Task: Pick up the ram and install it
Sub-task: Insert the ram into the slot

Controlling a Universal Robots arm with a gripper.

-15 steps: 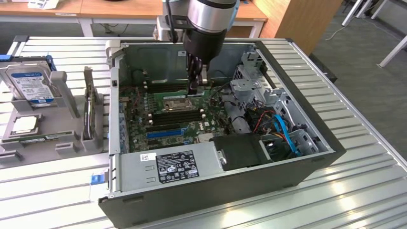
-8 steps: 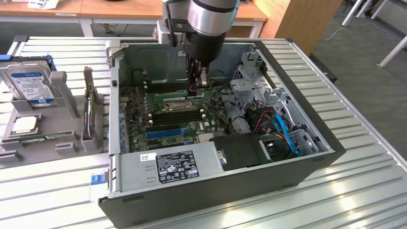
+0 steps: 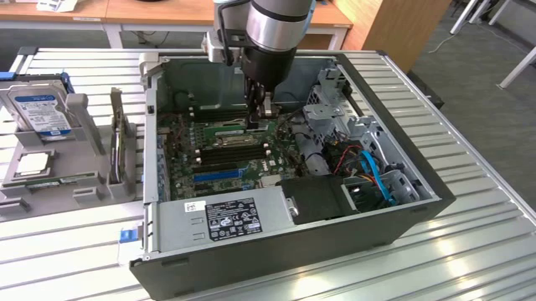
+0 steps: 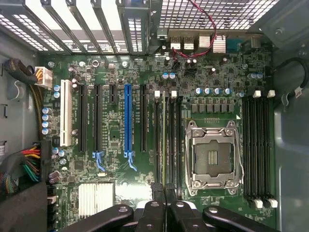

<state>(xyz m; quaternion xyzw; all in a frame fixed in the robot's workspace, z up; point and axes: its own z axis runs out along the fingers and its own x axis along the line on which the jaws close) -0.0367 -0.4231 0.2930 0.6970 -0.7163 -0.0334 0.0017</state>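
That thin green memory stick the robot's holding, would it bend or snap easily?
Probably stiff yet fragile: the ram is a thin board, seen edge-on here. Likely light too, being that slim in the gripper.

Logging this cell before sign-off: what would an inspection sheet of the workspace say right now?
Surface: slatted metal table carrying an open computer case.
Job's things: ram edge-on along the memory slots beside the CPU socket; seated or not, cannot tell.
Clutter: hard drive and upright expansion card in a grey holder, exterior view's left.
Grippers: pincer inside the case, directly over the ram.
Cables: blue cable and red wire inside the case.
Surroundings: wooden desks behind.
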